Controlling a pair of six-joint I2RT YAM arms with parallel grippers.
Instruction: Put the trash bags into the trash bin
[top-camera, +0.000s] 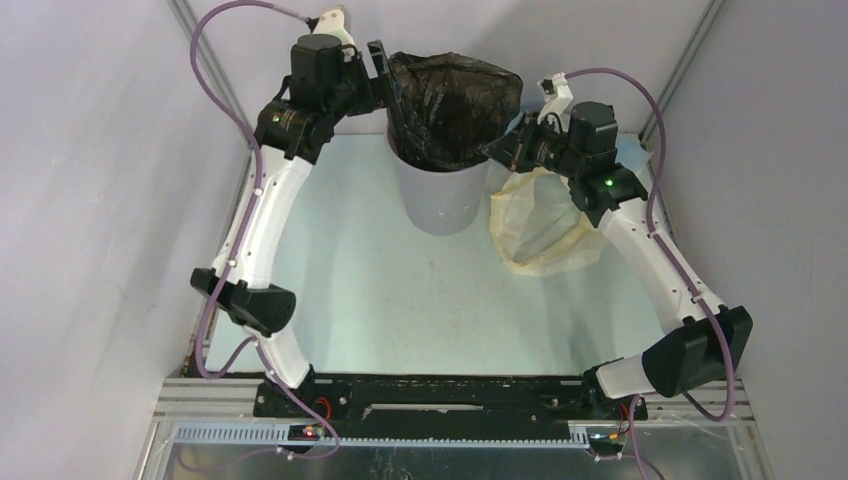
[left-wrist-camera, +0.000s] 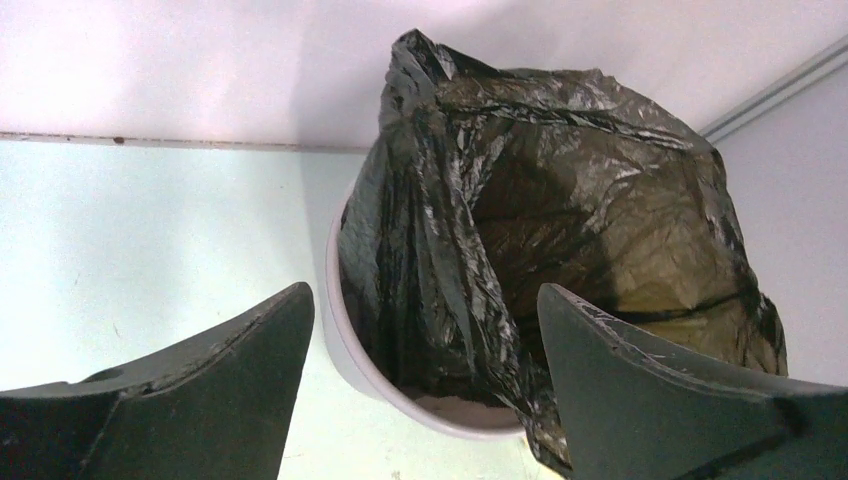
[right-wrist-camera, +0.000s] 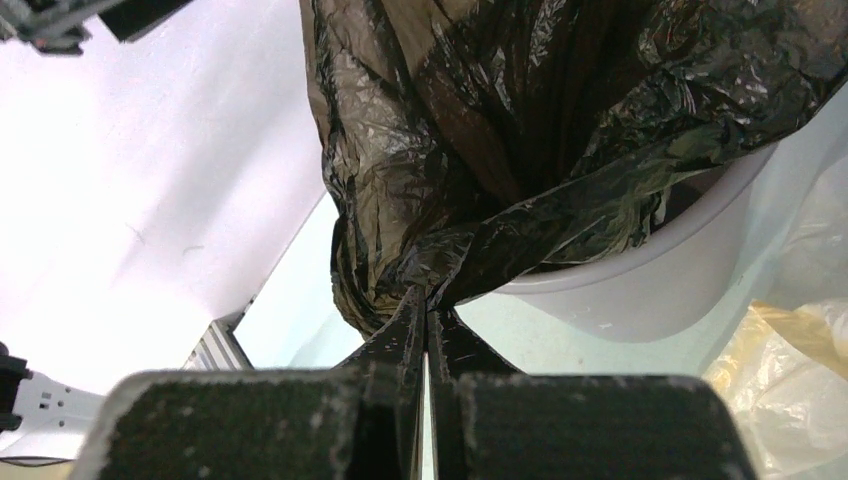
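1. Right gripper (right-wrist-camera: 428, 300): pressed together, pinching a twisted fold of the trash bag (right-wrist-camera: 520, 120) just outside the near rim of the trash bin (right-wrist-camera: 640, 290).
2. Left gripper (left-wrist-camera: 422, 300): spread wide, gripping nothing, poised just beside the bag's bunched edge on the bin's other side.
3. Bag itself: lower part down inside the bin, upper part billowing well above the rim.
4. Probably best now: close the left fingers on plastic only, clear of the rim, then draw both edges outward and down evenly, gently enough not to tip the bin or tear the thin film.
5. Further right: yellowish bag (top-camera: 535, 225) lying beside the bin; best left alone.
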